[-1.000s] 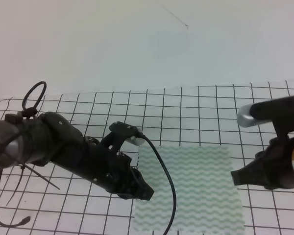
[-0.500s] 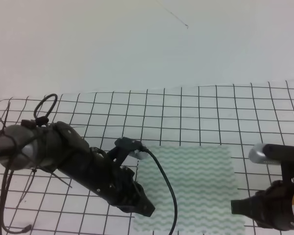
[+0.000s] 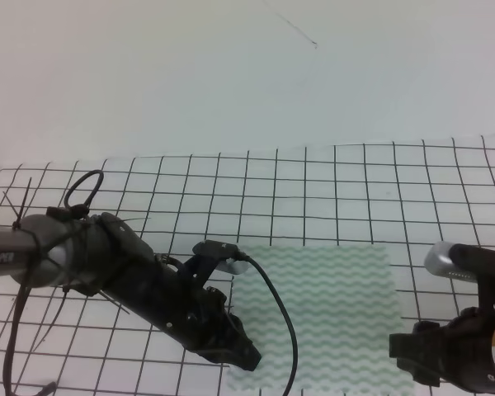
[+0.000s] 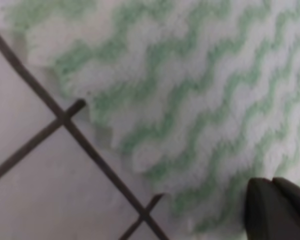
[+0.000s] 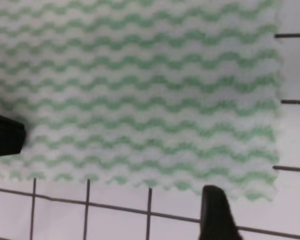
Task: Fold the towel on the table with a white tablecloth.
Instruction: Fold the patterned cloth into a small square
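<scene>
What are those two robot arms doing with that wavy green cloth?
They are getting ready to fold it. The towel lies flat and unfolded on the table, which has a checked tablecloth. The left gripper is low at the towel's near left edge, and the right gripper sits at its right edge. Neither has lifted any cloth yet.

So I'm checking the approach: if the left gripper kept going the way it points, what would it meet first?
Probably the towel: the left gripper points down at its near-left edge, with the tablecloth beneath. Depth is unclear.
</scene>
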